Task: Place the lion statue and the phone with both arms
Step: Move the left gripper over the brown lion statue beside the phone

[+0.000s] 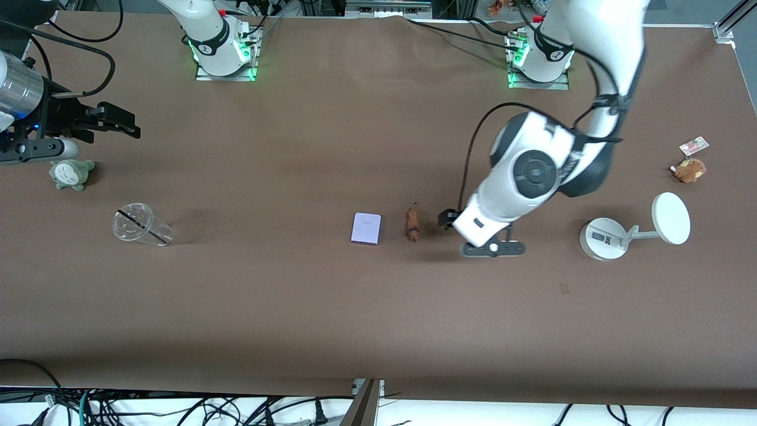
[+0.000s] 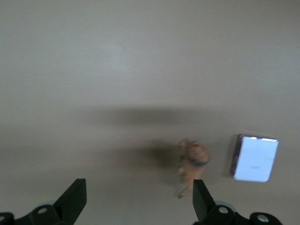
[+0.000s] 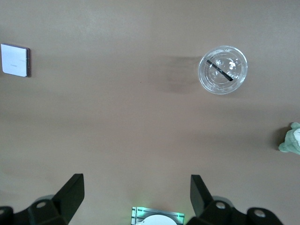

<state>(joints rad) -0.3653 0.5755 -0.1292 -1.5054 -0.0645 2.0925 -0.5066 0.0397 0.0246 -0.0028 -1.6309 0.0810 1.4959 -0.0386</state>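
Note:
The phone (image 1: 366,228), a flat pale lavender rectangle, lies mid-table. Beside it, toward the left arm's end, lies the small orange-brown lion statue (image 1: 412,223). My left gripper (image 1: 455,228) hangs well above the table just past the lion, open and empty. In the left wrist view the lion statue (image 2: 193,161) sits close to one fingertip (image 2: 201,199) of the gripper (image 2: 139,197), with the phone (image 2: 255,158) a little farther off. My right gripper (image 1: 127,125) waits open, up in the air at the right arm's end. Its wrist view shows the gripper (image 3: 137,192) empty and the phone (image 3: 15,60) far off.
A clear plastic cup (image 1: 141,225) stands upright near a grey-green plush (image 1: 71,173) at the right arm's end. At the left arm's end stand a white round-based stand with a disc (image 1: 633,228) and a brown plush (image 1: 689,170) with a tag card (image 1: 694,145).

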